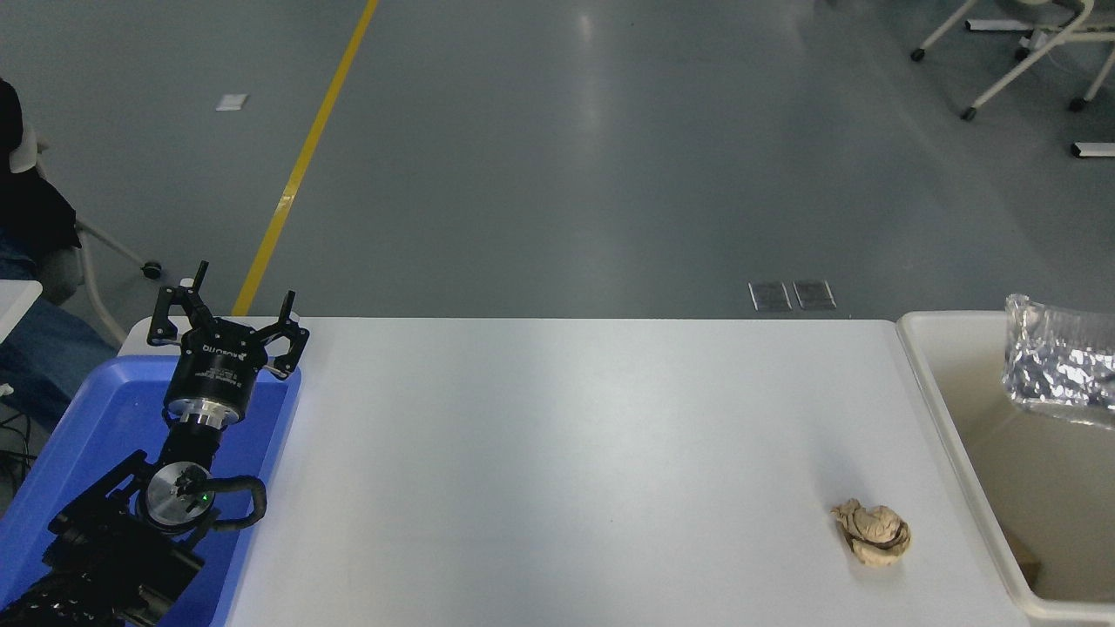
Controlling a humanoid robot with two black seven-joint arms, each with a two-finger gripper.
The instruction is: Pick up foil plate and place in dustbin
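Note:
The shiny crinkled foil plate (pixel 1061 360) shows at the right edge, above the opening of the cream-white dustbin (pixel 941 409), cut off by the picture's edge. I cannot tell whether it is held. My right gripper is out of view past the right edge. My left gripper (pixel 228 319) is parked at the lower left over the blue tray, fingers spread open and empty.
A crumpled brown paper ball (pixel 873 532) lies on the white table (pixel 557 470) near the dustbin's left wall. A blue tray (pixel 96 435) sits at the left under the left arm. A person sits at the far left edge.

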